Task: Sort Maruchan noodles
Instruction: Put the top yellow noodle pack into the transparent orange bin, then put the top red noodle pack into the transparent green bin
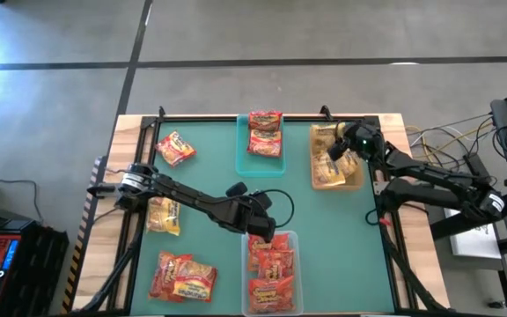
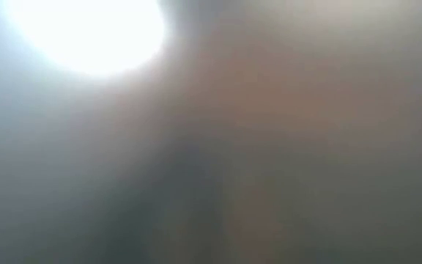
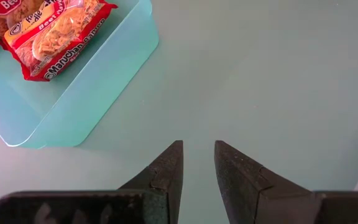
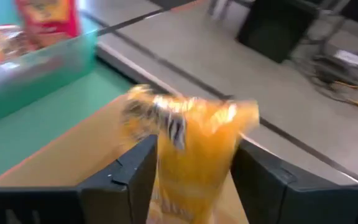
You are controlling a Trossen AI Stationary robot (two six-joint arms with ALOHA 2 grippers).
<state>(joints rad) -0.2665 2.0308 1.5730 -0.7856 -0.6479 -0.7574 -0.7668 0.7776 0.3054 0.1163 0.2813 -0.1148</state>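
Note:
Maruchan noodle packets lie sorted and loose. Red ones fill the clear bin point(image 1: 271, 275) at the near middle, and red-and-white ones sit in the teal bin point(image 1: 263, 145) at the far middle. My right gripper point(image 1: 340, 151) is over the tan bin point(image 1: 335, 176) at the far right, shut on a yellow packet point(image 4: 194, 155). My left gripper point(image 3: 197, 144) hovers mostly shut over the mat by the clear bin's far end point(image 3: 73, 106), with nothing between its fingers. Loose packets lie flat on the mat at the far left point(image 1: 175, 147), left point(image 1: 164, 214) and near left point(image 1: 183, 277). My right gripper has the yellow packet between its two fingers, one on each long side point(image 4: 164, 180). The packet's crinkled end point(image 4: 166, 112) sticks out past the fingertips. It is above the tan bin's floor; whether its lower end touches anything is hidden by the gripper.
The teal mat point(image 1: 341, 238) has bare room right of the clear bin and between the bins. A black frame rail point(image 1: 271, 116) runs along the table's far edge. Cables and gear lie beyond the table's right side point(image 1: 465, 141). The low view shows only glare.

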